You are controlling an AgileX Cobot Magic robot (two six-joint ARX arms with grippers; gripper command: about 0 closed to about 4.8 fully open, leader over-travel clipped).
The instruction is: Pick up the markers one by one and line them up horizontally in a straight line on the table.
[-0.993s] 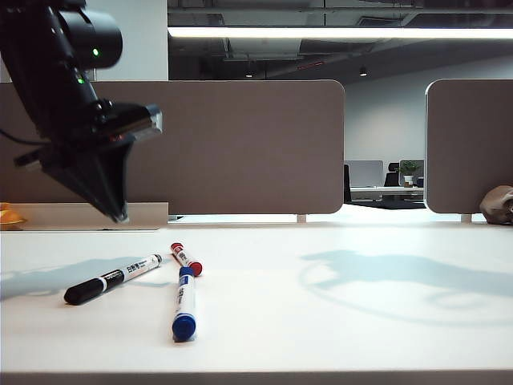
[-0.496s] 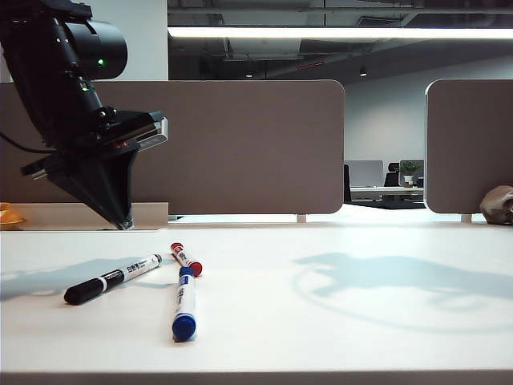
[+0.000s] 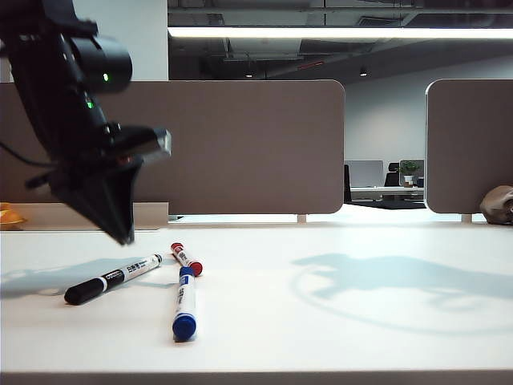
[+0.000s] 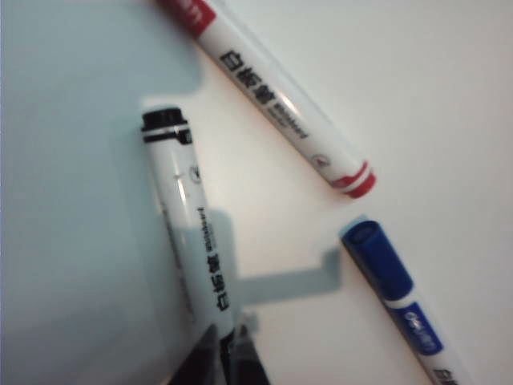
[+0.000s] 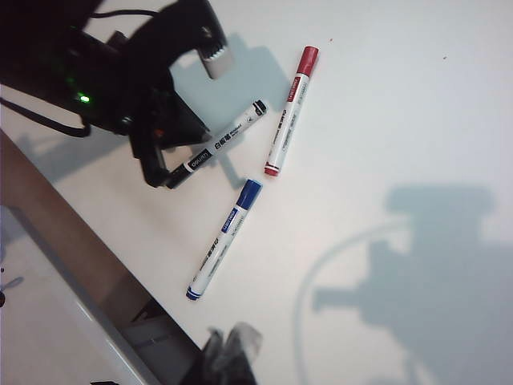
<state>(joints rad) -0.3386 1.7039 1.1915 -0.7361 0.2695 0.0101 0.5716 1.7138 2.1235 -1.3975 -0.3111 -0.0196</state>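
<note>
Left gripper (image 3: pixel 124 235) first: hanging low over the left part of the table (image 3: pixel 361 337), tips pointing down, right above the black marker (image 3: pixel 116 278). Seen clear of it from the exterior view, not touching. Holding nothing. Can't tell from the left wrist view whether those dark fingertips (image 4: pixel 202 359) count as apart or closed, only a thin sliver showing between them at the edge of the picture.

Right gripper (image 5: pixel 228 353): closed up tight, empty, sitting high above the table and looking down on all three markers plus the left arm. Out of sight in the exterior view, just throwing a big shadow (image 3: pixel 385 281) across the right side of the table.

On to the markers, all lying flat on the white top, left of middle:
- Black marker: furthest left, slanted, black cap toward the front left, other end angled back toward the red one.
- Red marker (image 3: pixel 186 258): furthest back, lying at an angle, one end just beside the blue one's back end. Small gap between them in the left wrist view, so not touching.
- Blue marker (image 3: pixel 184 303): pointing more or less straight at the front edge, cap end farthest from the camera.

So, nowhere near a straight row, more of a loose fan shape. Grey-brown partition panels (image 3: pixel 240 144) standing behind the table.
</note>
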